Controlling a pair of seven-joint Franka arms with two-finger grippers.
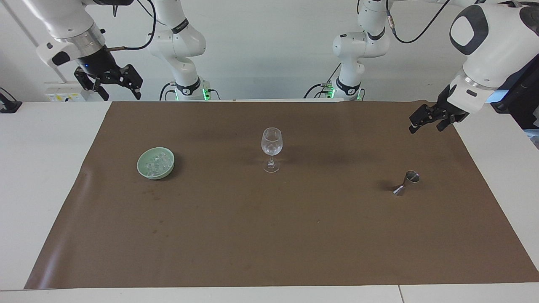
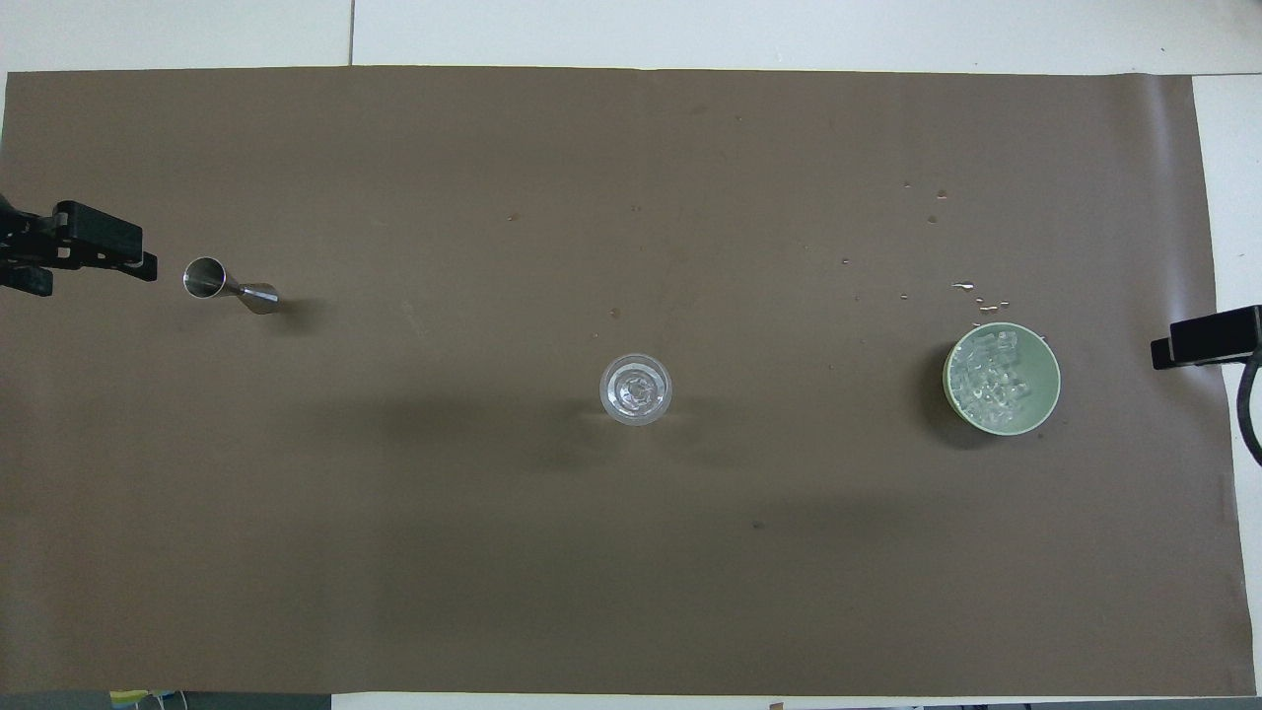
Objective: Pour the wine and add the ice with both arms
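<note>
The left gripper point(image 1: 426, 123) hangs open and empty above the mat near the jigger point(image 1: 406, 182). The right gripper point(image 1: 113, 86), open and empty, hangs over the mat's short edge, just beyond the ice point(image 1: 156, 163) bowl point(image 1: 145, 171).

Brown mat point(image 1: 269, 235) on white desk point(image 1: 46, 168), green bowl point(image 1: 156, 163) of ice point(image 1: 156, 162), upright stemmed glass point(image 1: 271, 149) mid-mat, steel jigger point(image 1: 406, 182), left tool point(image 1: 429, 118) raised above mat edge, right tool point(image 1: 113, 85) raised, fingers spread.

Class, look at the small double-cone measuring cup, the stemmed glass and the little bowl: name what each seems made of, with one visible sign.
Measuring cup: likely steel, shiny grey with highlights. Stemmed glass: clear glass, the mat shows through. Bowl: pale green, glossy, perhaps glazed ceramic or plastic.
</note>
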